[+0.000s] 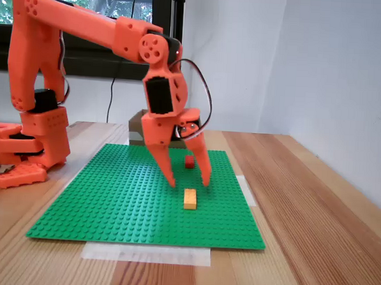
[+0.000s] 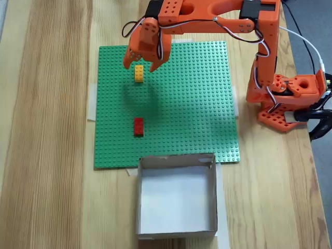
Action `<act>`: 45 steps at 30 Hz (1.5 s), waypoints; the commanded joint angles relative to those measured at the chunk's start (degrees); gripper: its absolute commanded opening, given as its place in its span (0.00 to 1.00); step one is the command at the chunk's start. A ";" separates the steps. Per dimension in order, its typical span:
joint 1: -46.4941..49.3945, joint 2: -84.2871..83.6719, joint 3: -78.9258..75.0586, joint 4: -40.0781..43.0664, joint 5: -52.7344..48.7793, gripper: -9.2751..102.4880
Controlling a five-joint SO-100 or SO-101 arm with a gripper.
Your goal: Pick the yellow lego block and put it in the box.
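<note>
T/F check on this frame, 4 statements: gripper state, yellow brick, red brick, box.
1. The gripper is open above the yellow lego block. True.
2. The yellow lego block is already in the box. False: it lies on the green baseplate, and nothing lies in the box.
3. The red brick lies between the yellow lego block and the box in the fixed view from above. True.
4. The gripper holds the red brick. False: the red brick lies free on the baseplate.
</note>
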 commanded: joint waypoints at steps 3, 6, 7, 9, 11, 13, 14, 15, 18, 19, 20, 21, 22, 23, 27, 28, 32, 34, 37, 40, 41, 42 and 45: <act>0.00 -0.62 -2.55 -0.26 -0.18 0.31; -0.26 -1.58 -3.25 -0.35 -0.18 0.31; -0.44 -2.02 -3.52 -0.44 -0.18 0.31; -0.70 -2.81 -3.87 -0.53 -0.18 0.31; -1.14 -3.43 -4.04 -0.62 -0.44 0.30; -1.58 -3.69 -4.04 -0.79 -0.44 0.30; -1.85 -3.78 -4.04 -0.88 -0.44 0.30; -2.02 -3.96 -4.13 -0.97 -0.53 0.30; -2.02 -4.83 -5.27 -0.79 -0.53 0.30; -2.11 -5.10 -5.45 -0.79 -0.62 0.30; -2.20 -5.36 -5.62 -0.79 -0.62 0.29; -2.29 -5.54 -5.80 -0.70 -0.62 0.29; -2.46 -5.89 -6.06 -0.53 -0.70 0.29; -2.64 -5.98 -6.15 -0.53 -0.88 0.29; -2.37 -6.06 -6.59 -0.88 -0.62 0.29; -2.20 -6.06 -6.77 -0.97 -0.44 0.29; -2.11 -6.06 -6.86 -1.05 -0.44 0.29; -1.85 -6.15 -6.94 -1.32 -0.35 0.29; -1.41 -6.15 -7.03 -1.49 -0.18 0.29; -0.88 -6.33 -7.21 -1.76 -0.18 0.29; -0.62 -6.42 -7.38 -1.76 -0.18 0.29; -0.26 -6.59 -7.47 -1.76 -0.18 0.29; 0.26 -7.03 -8.17 -1.58 0.00 0.29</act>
